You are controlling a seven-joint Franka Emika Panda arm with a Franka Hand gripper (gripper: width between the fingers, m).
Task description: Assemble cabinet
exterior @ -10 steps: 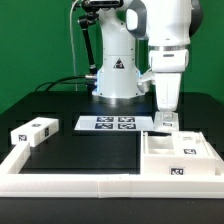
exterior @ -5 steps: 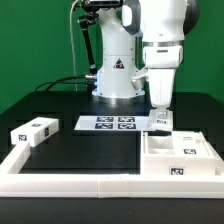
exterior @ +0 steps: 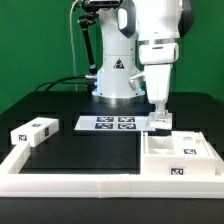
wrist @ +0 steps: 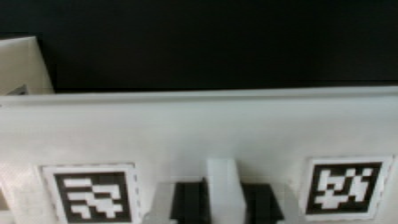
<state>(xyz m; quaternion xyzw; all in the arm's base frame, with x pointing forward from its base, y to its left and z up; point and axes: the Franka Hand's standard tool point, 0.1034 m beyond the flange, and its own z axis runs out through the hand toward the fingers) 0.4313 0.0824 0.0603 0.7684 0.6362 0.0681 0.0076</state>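
**Tool clenched at the far edge of the cabinet**

The cabinet (exterior: 180, 158) lies on the dark worktop (exterior: 90, 150) at the exterior view's right, near the front, just behind the long white border rail (exterior: 70, 183). The tool (exterior: 160, 121) stands upright at the cabinet's far left corner. In the wrist view its fingers (wrist: 187, 200) are almost fully closed, and a thin white rib between them seems to be part of a separate white tagged piece they hold, though this is blurred. The marker board (exterior: 107, 123) lies flat, just left of the tool. A small white tagged block (exterior: 33, 130) sits well apart, at the exterior view's left.
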